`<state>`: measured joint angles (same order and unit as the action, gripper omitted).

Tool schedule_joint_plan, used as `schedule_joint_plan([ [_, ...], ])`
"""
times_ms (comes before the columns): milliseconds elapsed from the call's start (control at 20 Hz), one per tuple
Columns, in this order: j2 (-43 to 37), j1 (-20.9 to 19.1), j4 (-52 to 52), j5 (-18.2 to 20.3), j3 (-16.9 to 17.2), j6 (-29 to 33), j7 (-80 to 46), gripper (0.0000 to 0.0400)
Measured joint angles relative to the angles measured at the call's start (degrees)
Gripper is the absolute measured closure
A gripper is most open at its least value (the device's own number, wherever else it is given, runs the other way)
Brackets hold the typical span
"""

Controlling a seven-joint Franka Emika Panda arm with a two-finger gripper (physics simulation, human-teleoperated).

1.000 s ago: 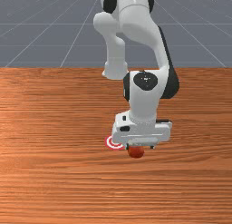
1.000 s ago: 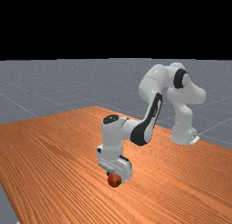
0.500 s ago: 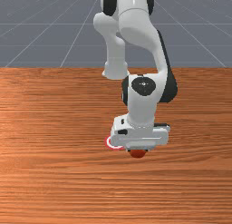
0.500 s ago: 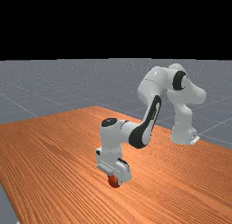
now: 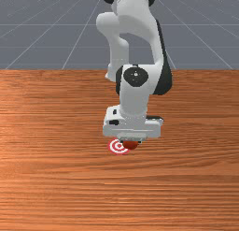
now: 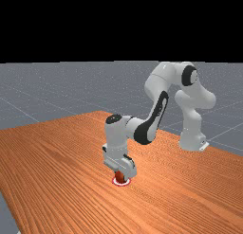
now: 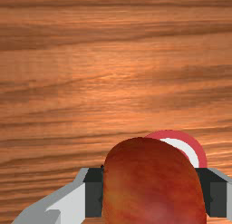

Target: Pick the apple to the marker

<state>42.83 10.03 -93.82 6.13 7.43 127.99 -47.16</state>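
Apple [image 5: 131,145], red: for you, operator, just below and right of the front view's middle; in the far view, low and near the middle. Held by your gripper [image 5: 131,141], its two fingers [image 7: 94,193] pressed to opposite sides. Upper part hidden under the hand in the front view; partly cut off by the frame in the wrist view. Height over the table [image 5: 46,183]: you cannot tell from these views.

Bullseye marker [image 5: 113,146], red and white: flat on the wood, its right side overlapped by the apple in the front view. In the wrist view you see a curved portion past the apple, the remainder covered.

Arm [image 6: 116,137], white and grey: cut off at the front view's top edge.
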Motion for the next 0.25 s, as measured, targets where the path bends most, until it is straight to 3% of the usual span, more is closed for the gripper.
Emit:
schedule_joint_plan([
  [250,-1.7,-1.1,-4.6,-0.7,1.9,2.4,-0.1,0.0124],
])
